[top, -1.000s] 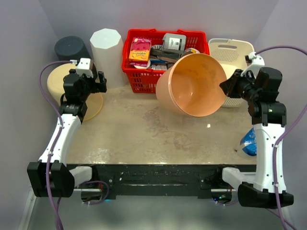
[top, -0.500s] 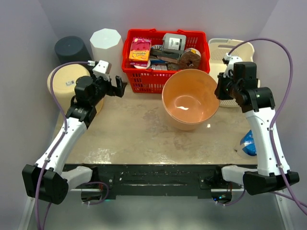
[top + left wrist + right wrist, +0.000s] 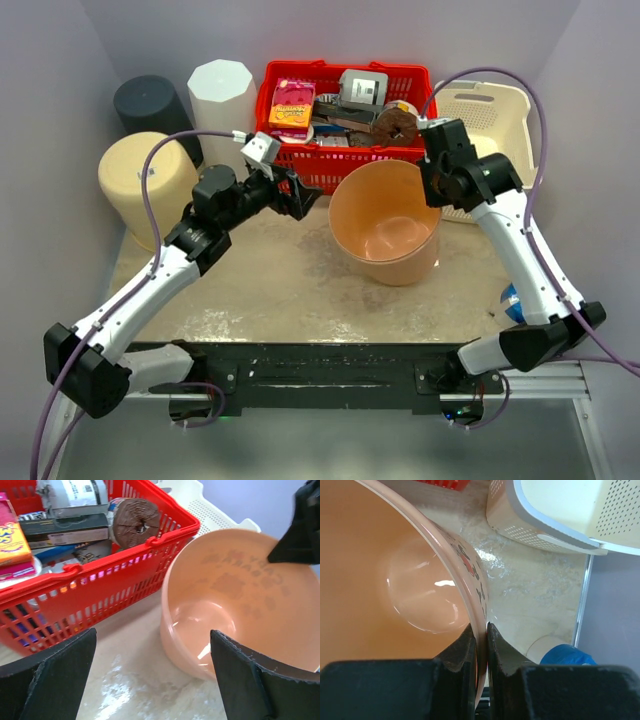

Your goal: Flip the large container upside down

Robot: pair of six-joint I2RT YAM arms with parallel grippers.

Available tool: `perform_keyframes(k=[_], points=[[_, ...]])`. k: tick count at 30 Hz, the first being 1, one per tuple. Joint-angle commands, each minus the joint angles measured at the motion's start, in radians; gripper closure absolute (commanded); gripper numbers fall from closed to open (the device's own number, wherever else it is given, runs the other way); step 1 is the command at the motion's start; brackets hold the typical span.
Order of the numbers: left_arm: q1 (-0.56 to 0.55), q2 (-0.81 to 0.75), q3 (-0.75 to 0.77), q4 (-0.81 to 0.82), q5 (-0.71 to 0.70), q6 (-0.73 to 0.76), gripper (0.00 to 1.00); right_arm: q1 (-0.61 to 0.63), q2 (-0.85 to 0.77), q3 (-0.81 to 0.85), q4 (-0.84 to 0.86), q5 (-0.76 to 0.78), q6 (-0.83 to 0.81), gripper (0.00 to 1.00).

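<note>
The large container (image 3: pixel 385 225) is a peach plastic tub standing mouth up on the table, just in front of the red basket. My right gripper (image 3: pixel 437 185) is shut on its far right rim; in the right wrist view the fingers (image 3: pixel 481 630) pinch the thin wall, one inside and one outside, with the tub's bottom (image 3: pixel 420 595) showing below. My left gripper (image 3: pixel 300 192) hovers open at the tub's left, apart from it. In the left wrist view, the tub (image 3: pixel 235 595) sits ahead and right of the left gripper (image 3: pixel 152 632), which holds nothing.
A red basket (image 3: pixel 290 165) full of packages stands behind the tub. A white perforated basket (image 3: pixel 495 105) is at the back right. A white cylinder (image 3: pixel 222 95), a dark pot (image 3: pixel 148 100) and a cream tub (image 3: pixel 135 180) are at the back left. A blue object (image 3: pixel 515 300) lies at the right edge.
The tub swung from lying tilted with its mouth toward the camera to mouth up, still held by the right gripper. My left arm reached right toward it.
</note>
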Motion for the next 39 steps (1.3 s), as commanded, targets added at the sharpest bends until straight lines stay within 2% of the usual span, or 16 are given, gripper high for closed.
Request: perform_keyframes(k=[1, 8, 12, 18, 21, 22, 24, 28, 32, 34, 35, 39], points=[[-0.049, 0.057, 0.061, 0.052, 0.011, -0.054, 0.0, 0.051, -0.002, 0.074, -0.003, 0.119, 0.046, 1.0], [-0.086, 0.123, 0.064, 0.027, 0.008, -0.097, 0.01, 0.109, 0.032, 0.096, -0.006, 0.145, 0.052, 1.0], [-0.089, 0.165, 0.056, -0.002, -0.008, -0.121, 0.06, 0.134, 0.049, 0.104, -0.009, 0.157, 0.054, 1.0], [-0.09, 0.226, 0.041, -0.051, -0.009, -0.155, 0.23, 0.169, 0.069, 0.102, -0.001, 0.166, 0.057, 1.0], [-0.094, 0.226, 0.018, -0.048, -0.009, -0.164, 0.4, 0.187, 0.084, 0.104, 0.0, 0.171, 0.057, 1.0], [-0.095, 0.226, 0.015, -0.05, -0.012, -0.167, 0.49, 0.192, 0.086, 0.105, 0.0, 0.172, 0.057, 1.0], [-0.094, 0.228, 0.006, -0.057, -0.023, -0.169, 0.54, 0.209, 0.097, 0.111, 0.002, 0.177, 0.058, 1.0], [-0.094, 0.243, -0.013, -0.062, -0.046, -0.173, 0.72, 0.246, 0.106, 0.121, 0.012, 0.159, 0.066, 1.0], [-0.095, 0.263, -0.04, -0.062, -0.049, -0.175, 0.87, 0.269, 0.1, 0.121, 0.04, 0.078, 0.075, 1.0], [-0.095, 0.269, -0.054, -0.062, -0.061, -0.178, 0.92, 0.276, 0.086, 0.11, 0.075, 0.032, 0.087, 0.97], [-0.095, 0.271, -0.069, -0.062, -0.066, -0.178, 0.93, 0.278, 0.075, 0.101, 0.094, 0.006, 0.09, 0.92], [-0.095, 0.278, -0.106, -0.056, -0.095, -0.187, 1.0, 0.28, 0.014, -0.008, 0.237, -0.12, 0.116, 0.83]])
